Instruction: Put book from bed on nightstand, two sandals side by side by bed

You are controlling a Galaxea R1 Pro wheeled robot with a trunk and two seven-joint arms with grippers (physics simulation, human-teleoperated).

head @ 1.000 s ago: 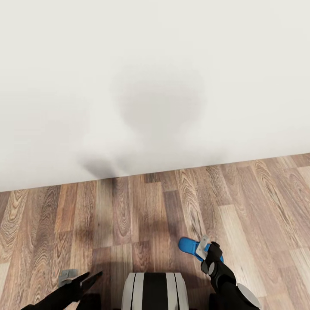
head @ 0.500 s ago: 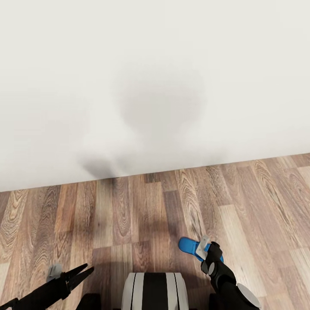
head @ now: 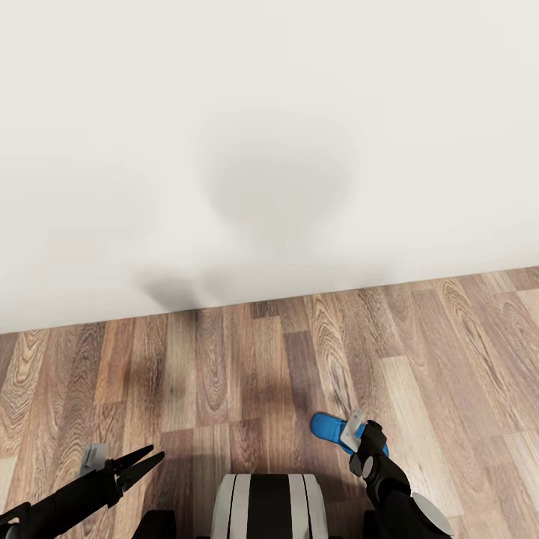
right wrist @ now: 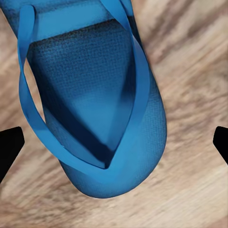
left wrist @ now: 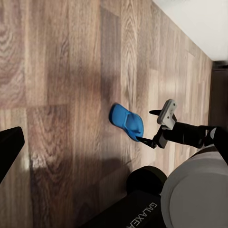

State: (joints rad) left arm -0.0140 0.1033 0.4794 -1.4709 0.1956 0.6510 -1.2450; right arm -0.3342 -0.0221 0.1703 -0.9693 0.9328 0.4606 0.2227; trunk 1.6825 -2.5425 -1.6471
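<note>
One bright blue sandal (head: 328,427) lies flat on the wood-plank floor (head: 247,374), just right of my base. My right gripper (head: 353,442) hangs open right over it. In the right wrist view the sandal (right wrist: 95,95) lies strap side up between the two widely spread fingertips, which do not touch it. The left wrist view shows the same sandal (left wrist: 126,122) with the right gripper (left wrist: 146,126) straddling one end. My left gripper (head: 157,451) is open and holds nothing, low over the floor at the lower left. The book, the bed and the nightstand are out of view.
A plain white wall (head: 269,150) stands close ahead and meets the floor across the middle of the head view. My own base (head: 268,505) is at the bottom centre. Bare floor spreads to the left and right.
My left arm has moved to the left and edged slightly forward. The right gripper and the sandal have not moved.
</note>
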